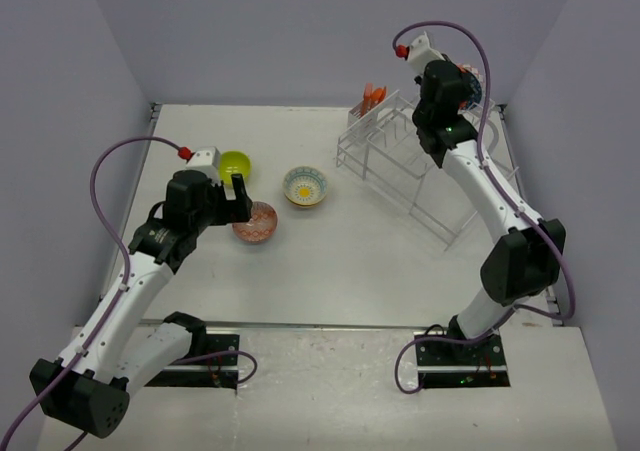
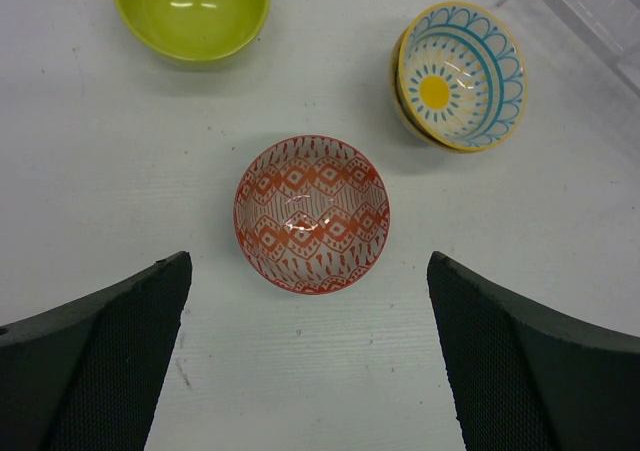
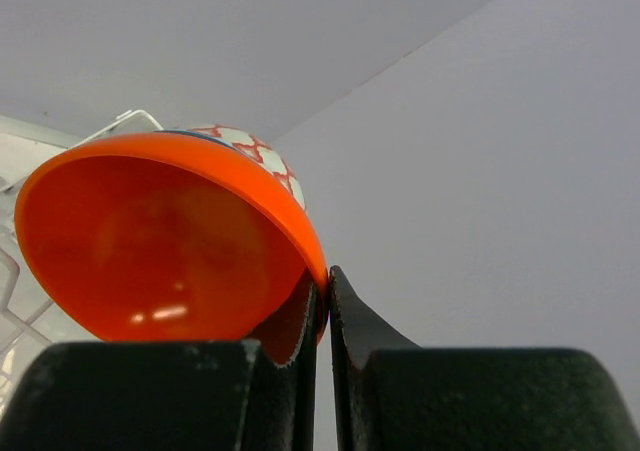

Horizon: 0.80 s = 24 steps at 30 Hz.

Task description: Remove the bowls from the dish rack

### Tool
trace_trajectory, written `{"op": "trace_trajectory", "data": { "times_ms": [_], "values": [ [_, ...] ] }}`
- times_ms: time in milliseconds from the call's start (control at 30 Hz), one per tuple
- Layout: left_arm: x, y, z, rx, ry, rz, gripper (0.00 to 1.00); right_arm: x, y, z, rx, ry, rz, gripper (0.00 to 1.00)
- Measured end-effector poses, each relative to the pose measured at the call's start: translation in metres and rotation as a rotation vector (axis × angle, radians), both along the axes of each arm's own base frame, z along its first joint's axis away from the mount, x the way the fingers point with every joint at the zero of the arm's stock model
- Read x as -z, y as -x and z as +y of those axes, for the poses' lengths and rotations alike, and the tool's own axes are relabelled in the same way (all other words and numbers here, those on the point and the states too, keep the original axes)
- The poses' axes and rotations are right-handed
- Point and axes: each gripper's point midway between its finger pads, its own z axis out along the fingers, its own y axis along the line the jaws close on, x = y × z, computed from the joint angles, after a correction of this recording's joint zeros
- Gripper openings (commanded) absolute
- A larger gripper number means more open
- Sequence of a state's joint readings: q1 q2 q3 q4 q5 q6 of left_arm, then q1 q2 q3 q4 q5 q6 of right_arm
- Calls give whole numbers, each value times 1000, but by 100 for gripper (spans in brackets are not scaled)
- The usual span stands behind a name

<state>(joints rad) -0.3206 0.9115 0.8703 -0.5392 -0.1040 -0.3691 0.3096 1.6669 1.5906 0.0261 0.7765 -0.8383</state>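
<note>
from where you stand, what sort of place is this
Probably a robot lab test cell, not a kitchen: a white table boxed in by plain walls, with a wire dish rack and small bowls.

Orange utensils (image 1: 374,95) are seen standing at 1 o'clock on the white table (image 1: 350,271); pale walls (image 1: 300,31) are noted behind.

Your tool (image 2: 310,263) hangs spread wide over the red bowl (image 2: 312,214); green bowl (image 2: 190,11) and yellow bowl (image 2: 460,76) sit beyond on the counter (image 2: 100,171).
</note>
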Motion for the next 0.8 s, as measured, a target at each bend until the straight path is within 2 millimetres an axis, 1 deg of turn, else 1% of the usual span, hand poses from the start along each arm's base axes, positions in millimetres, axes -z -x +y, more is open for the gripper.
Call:
{"op": "trace_trajectory", "data": {
  "times_ms": [167,233,300,367,467,500,533,567,600,633,667,733,767,800],
  "values": [
    [-2,1,0,2,5,-6,100,-8,8,10,-23,-17,-9,0],
    [-5,1,-1,8,15,-16,100,-8,14,18,-32,-57,-1,0],
    [-11,3,-4,22,36,-31,100,-11,23,32,-52,-130,26,0],
    [-24,4,-8,33,60,-47,100,-17,38,53,-87,-241,58,0],
    [-72,-6,-18,50,122,-118,100,-34,60,93,-167,-455,55,0],
    [-92,-11,-24,61,142,-148,100,-37,70,107,-194,-524,61,0],
    [-113,-18,-33,74,158,-182,100,-35,80,121,-218,-582,77,0],
    [-136,-24,-43,87,167,-216,100,-30,89,134,-236,-625,102,0],
    [-154,-27,-57,110,175,-242,100,-23,99,147,-251,-668,138,0],
    [-170,-31,-73,126,175,-266,100,-15,107,159,-259,-701,176,0],
    [-187,-32,-94,153,178,-289,100,-6,114,171,-265,-730,215,0],
    [-207,-31,-132,200,185,-313,100,13,127,192,-271,-782,294,0],
    [-210,-32,-143,203,177,-315,99,21,132,200,-270,-801,327,0],
    [-209,-35,-149,193,159,-308,97,30,136,207,-266,-820,363,0]
  ]
}}
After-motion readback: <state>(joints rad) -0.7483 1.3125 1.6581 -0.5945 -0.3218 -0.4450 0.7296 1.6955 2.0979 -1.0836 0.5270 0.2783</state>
